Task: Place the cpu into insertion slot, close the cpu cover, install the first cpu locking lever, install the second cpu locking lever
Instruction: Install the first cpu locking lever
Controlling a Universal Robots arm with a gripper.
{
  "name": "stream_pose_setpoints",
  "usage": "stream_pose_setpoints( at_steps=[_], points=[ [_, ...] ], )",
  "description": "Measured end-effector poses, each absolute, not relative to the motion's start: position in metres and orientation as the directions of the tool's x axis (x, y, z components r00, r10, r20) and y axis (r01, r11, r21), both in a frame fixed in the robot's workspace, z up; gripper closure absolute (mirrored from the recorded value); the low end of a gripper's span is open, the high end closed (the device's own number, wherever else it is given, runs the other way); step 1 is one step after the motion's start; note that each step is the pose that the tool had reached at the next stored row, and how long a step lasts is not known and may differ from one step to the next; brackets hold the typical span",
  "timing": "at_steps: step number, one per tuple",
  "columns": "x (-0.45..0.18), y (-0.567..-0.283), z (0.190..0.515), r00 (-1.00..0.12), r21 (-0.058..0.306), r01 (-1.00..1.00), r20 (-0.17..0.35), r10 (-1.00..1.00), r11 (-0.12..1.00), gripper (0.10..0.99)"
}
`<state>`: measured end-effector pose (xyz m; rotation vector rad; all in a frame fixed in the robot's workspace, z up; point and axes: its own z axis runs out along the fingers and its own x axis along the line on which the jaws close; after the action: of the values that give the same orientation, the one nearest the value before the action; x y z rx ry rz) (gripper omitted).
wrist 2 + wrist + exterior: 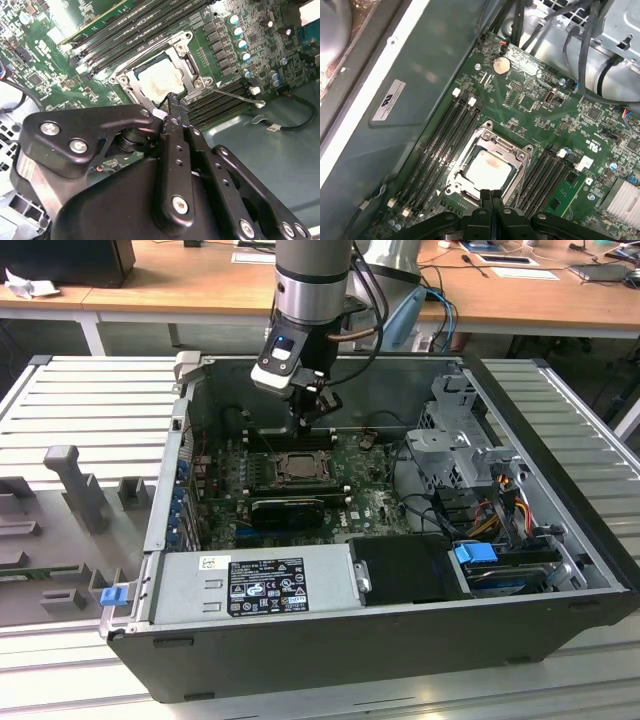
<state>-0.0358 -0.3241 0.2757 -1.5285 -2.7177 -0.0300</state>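
cpu (487, 170): tan-silver square with a smudged face, seated flat in insertion slot (272, 470), just ahead of claw (491, 194) tips. cpu cover (516, 152) down around it, silver frame with the chip showing through the window. Claw clenched, fingers pressed together, nothing between them. Tips right at cover's near edge in both wrist views; contact unclear. Thin metal lever (235, 95) angling away from the slot, off to one side of claw, over memory slots (445, 145). In exterior view, claw hangs just above slot inside open computer case (300, 640).
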Motion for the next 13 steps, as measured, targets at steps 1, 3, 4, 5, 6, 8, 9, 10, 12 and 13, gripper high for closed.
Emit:
stream_pose_setpoints(
  at_steps=[1, 3, 4, 5, 6, 8, 9, 10, 12, 13],
  points=[
    [-0.0358, -0.3242, 0.2757, -0.528, 0.005, 0.849, 0.030, 0.849, 0.528, 0.980],
    [-0.0358, -0.3241, 0.2757, -0.548, 0.005, 0.837, 0.030, 0.836, 0.548, 0.980],
    [-0.0358, -0.3242, 0.2757, -0.553, 0.005, 0.833, 0.030, 0.833, 0.553, 0.980],
    [-0.0358, -0.3242, 0.2757, -0.558, 0.005, 0.830, 0.030, 0.830, 0.558, 0.980],
    [-0.0358, -0.3241, 0.2757, -0.565, 0.005, 0.825, 0.030, 0.825, 0.565, 0.980],
    [-0.0358, -0.3241, 0.2757, -0.575, 0.005, 0.818, 0.030, 0.818, 0.575, 0.980],
    [-0.0358, -0.3242, 0.2757, -0.578, 0.005, 0.816, 0.030, 0.816, 0.578, 0.980],
    [-0.0358, -0.3242, 0.2757, -0.583, 0.005, 0.812, 0.030, 0.812, 0.583, 0.980],
    [-0.0358, -0.3241, 0.2757, -0.594, 0.005, 0.804, 0.030, 0.804, 0.594, 0.980],
    [-0.0358, -0.3241, 0.2757, -0.600, 0.005, 0.800, 0.030, 0.800, 0.600, 0.980]
  ],
)
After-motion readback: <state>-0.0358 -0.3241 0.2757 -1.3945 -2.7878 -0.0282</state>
